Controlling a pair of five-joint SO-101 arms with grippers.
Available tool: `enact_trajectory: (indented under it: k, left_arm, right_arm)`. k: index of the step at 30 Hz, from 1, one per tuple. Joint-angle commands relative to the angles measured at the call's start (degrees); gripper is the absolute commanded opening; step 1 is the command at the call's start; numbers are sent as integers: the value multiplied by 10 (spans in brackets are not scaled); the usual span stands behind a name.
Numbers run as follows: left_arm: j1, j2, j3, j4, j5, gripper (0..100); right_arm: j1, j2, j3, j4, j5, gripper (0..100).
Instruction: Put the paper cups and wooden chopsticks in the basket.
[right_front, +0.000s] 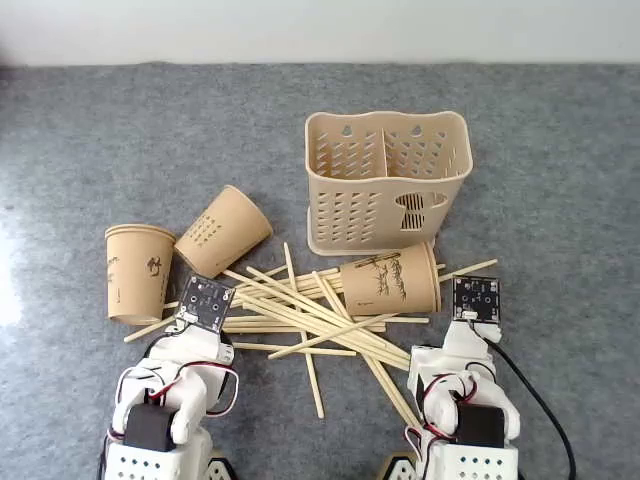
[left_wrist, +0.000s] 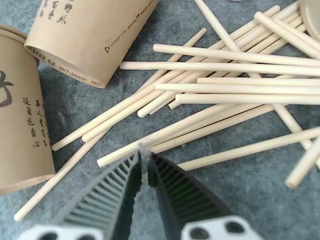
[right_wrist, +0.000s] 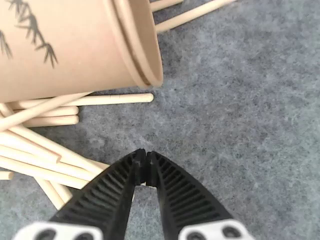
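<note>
fingers (left_wrist: 115, 195) of the left gripper (left_wrist: 145, 160) are pressed tip to tip with nothing between them, low over the grey mat (left_wrist: 260, 195). just past the tips starts the heap of chopsticks (left_wrist: 225, 67), crossed and fanned over one another. off to one side of the gripper lie two cups. the left cup (left_wrist: 20, 115) is on its side close by. the middle cup (left_wrist: 85, 35) is a little farther off, also on its side, with one end just beside the left cup. a few chopstick ends run up to these cups.

the right gripper (right_wrist: 146, 162) has its fingers (right_wrist: 175, 192) closed the same way, tips meeting and holding nothing, above bare mat. ahead of it lies the right cup (right_wrist: 65, 45) on its side, its rim turned toward open mat, with chopsticks running out from under it.

in the high view the basket (right_front: 388, 215) stands upright beyond the heap, and a divider splits it into two compartments. the right cup lies just in front of its base, near its right corner. the left and middle cups sit well to its left. the chopsticks spread from the left cup across to the right cup. all three cups and the chopsticks are on the mat, outside the basket.
</note>
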Motion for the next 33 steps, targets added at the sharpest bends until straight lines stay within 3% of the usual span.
enact_trajectory:
  k: [1, 33]
  left_arm:
    - [-1, -5, -7, 3, -4, 23]
    - [-1, -5, -7, 3, -4, 23]
  right_arm:
    - [3, -5, 10, 2, -5, 9]
    - [-5, -5, 10, 2, -4, 11]
